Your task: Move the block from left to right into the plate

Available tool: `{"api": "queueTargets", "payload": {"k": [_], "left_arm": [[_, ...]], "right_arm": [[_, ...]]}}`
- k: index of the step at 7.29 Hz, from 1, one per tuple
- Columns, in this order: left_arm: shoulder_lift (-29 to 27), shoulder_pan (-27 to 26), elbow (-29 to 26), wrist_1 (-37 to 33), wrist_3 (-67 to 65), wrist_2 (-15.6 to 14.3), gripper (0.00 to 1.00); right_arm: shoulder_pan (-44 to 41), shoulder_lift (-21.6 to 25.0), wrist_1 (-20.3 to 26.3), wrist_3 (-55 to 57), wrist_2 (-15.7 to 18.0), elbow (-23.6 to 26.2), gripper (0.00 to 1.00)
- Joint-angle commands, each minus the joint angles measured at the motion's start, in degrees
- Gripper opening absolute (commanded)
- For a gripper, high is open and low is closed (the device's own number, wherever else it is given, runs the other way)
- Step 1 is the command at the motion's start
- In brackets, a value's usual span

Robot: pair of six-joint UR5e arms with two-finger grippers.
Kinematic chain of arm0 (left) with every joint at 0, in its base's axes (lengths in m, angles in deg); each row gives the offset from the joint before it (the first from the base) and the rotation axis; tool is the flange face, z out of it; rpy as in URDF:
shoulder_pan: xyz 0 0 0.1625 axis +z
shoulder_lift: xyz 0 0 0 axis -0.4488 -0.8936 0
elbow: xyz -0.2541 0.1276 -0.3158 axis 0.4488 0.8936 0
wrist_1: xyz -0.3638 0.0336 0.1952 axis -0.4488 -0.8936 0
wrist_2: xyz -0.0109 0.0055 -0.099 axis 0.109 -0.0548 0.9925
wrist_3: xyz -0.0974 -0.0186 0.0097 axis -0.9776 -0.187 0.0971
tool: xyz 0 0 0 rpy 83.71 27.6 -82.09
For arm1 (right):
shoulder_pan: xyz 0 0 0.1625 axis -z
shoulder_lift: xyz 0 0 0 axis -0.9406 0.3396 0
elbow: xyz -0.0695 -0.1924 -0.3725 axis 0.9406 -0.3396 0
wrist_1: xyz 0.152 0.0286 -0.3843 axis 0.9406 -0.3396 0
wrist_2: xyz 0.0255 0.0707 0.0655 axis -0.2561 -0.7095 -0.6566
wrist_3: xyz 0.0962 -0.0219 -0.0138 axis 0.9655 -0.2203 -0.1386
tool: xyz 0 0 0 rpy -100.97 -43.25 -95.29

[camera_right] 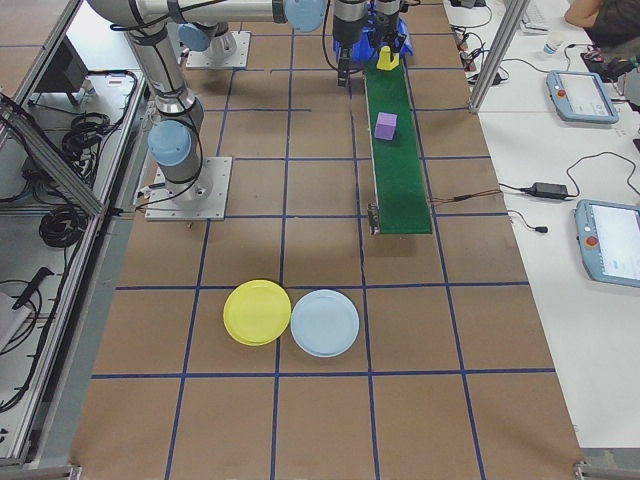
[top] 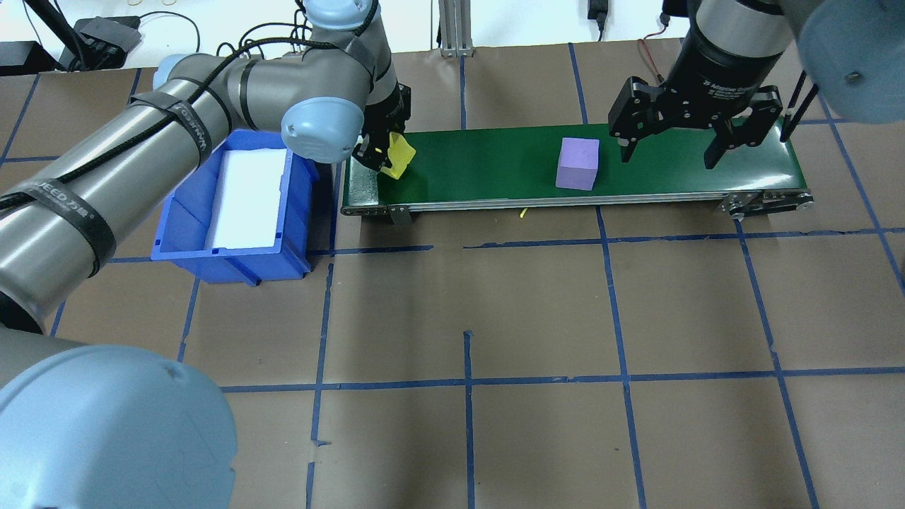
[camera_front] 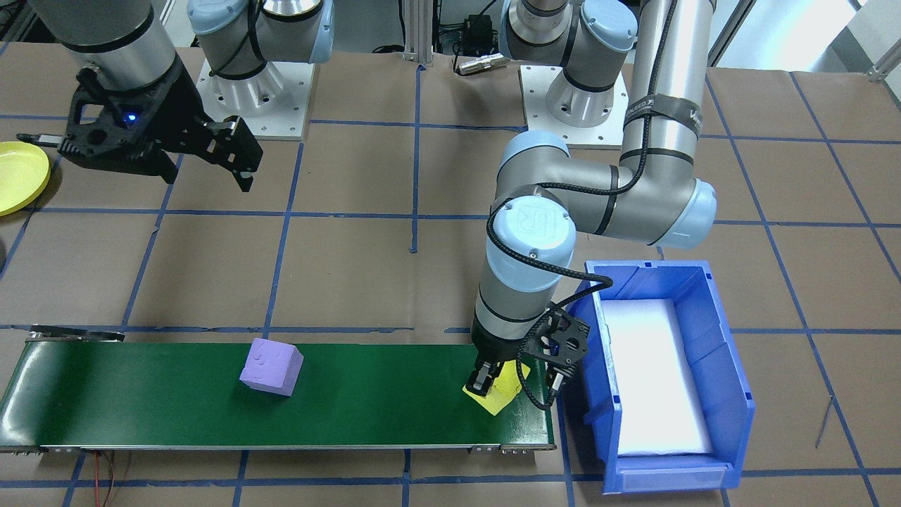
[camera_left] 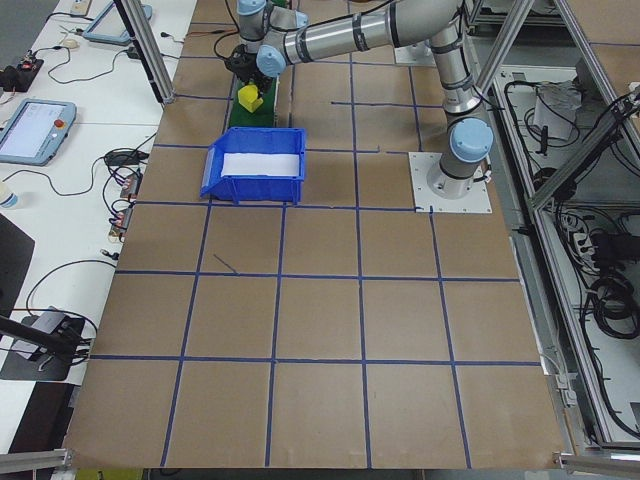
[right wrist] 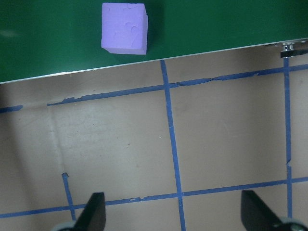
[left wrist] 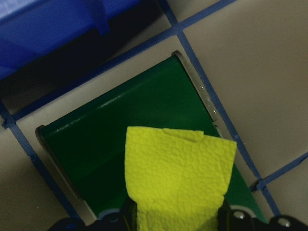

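My left gripper (camera_front: 495,384) is shut on a yellow block (camera_front: 503,393), seen from the wrist as a yellow block (left wrist: 175,173) between the fingers. It is held tilted and low over the end of the green conveyor belt (top: 495,159) beside the blue bin. A purple block (top: 577,163) rests on the belt further along. My right gripper (top: 668,157) hangs open and empty above the table beside the belt, to the right of the purple block (right wrist: 124,28). The yellow plate (camera_right: 257,312) lies on the table well beyond the belt, and its edge shows as the plate (camera_front: 17,176).
A blue bin (top: 233,261) with a white liner stands at the belt's left end, close to my left wrist. A light blue plate (camera_right: 324,322) lies touching the yellow one. Operator tables with tablets and cables run along the far side.
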Motion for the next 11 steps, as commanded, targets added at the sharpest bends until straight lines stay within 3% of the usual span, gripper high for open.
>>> {"api": "queueTargets", "payload": {"k": [1,2,3,7,8,9,11], "left_arm": [[0.18,-0.79,2.21,1.71,-1.65,-0.12,0.53],[0.18,-0.79,2.12,1.71,-1.65,-2.12,0.86],[0.36,-0.79,2.04,2.93,-1.65,-2.32,0.99],[7.2,-0.1,1.95,4.17,2.62,-2.31,0.99],[9.83,2.43,3.17,2.95,7.52,-2.32,0.99],[11.94,5.85,3.53,-0.1,13.75,-2.23,0.99],[12.66,9.65,2.4,-3.99,34.26,-2.32,1.0]], "right_arm": [[3.91,-1.81,-2.39,-0.13,-0.07,1.02,1.0],[3.92,-2.18,-3.02,-0.14,0.02,1.12,1.0],[4.18,-2.35,-3.12,-0.31,0.02,1.03,1.0],[10.14,-3.76,-5.4,-7.4,-0.07,1.12,1.0],[10.59,-5.68,-7.14,-9.87,0.02,1.12,1.0],[11.38,-8.48,-11.95,-10.33,-0.15,1.03,1.0],[11.56,-11.92,-15.57,-14.17,-0.24,0.24,1.0]]}}
